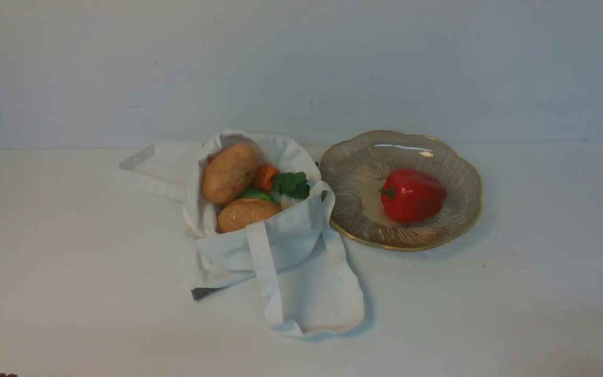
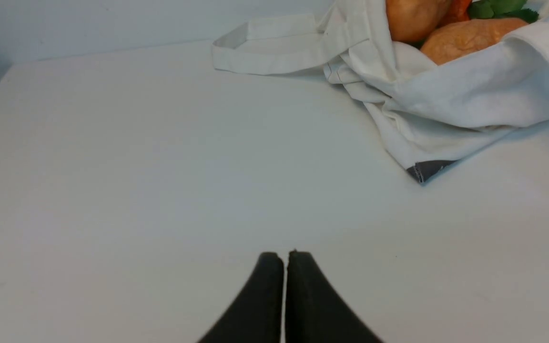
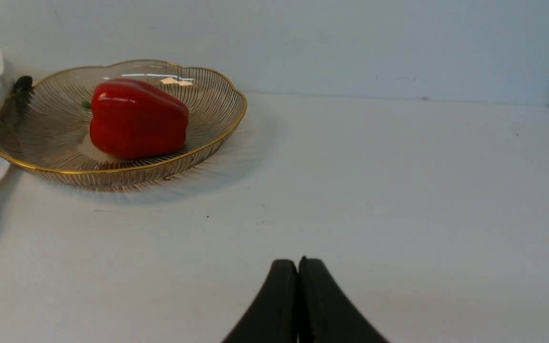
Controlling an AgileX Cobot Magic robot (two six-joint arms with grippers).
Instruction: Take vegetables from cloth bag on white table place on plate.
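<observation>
White surface (image 1: 71, 251): broad, matte; carries bag and plate side by side.
Bag (image 1: 280, 251): off-white cloth, left of centre, mouth open toward the far side; one strap lies flat to the far left, the other hangs down the near face onto the surface.
Potatoes: two brown ones in the bag mouth, far one (image 1: 230, 173) above near one (image 1: 248, 213), touching or nearly so.
Carrot (image 1: 265, 177): orange, just right of the far potato, mostly hidden.
Leaves (image 1: 292, 185): green, right of the carrot, at the bag's right edge.
Plate (image 1: 354, 173): smoky ribbed glass, scalloped gold rim, just right of the bag; bag cloth touches its left edge.
Pepper (image 1: 412, 195): glossy red, lying on its side in the plate's middle, green stem pointing left.
Left fingers (image 2: 284, 259): black, clenched together, grasping nothing, over bare surface near and left of the bag.
Right fingers (image 3: 298, 267): black, pressed tight, empty, over bare surface near and right of the plate.
</observation>
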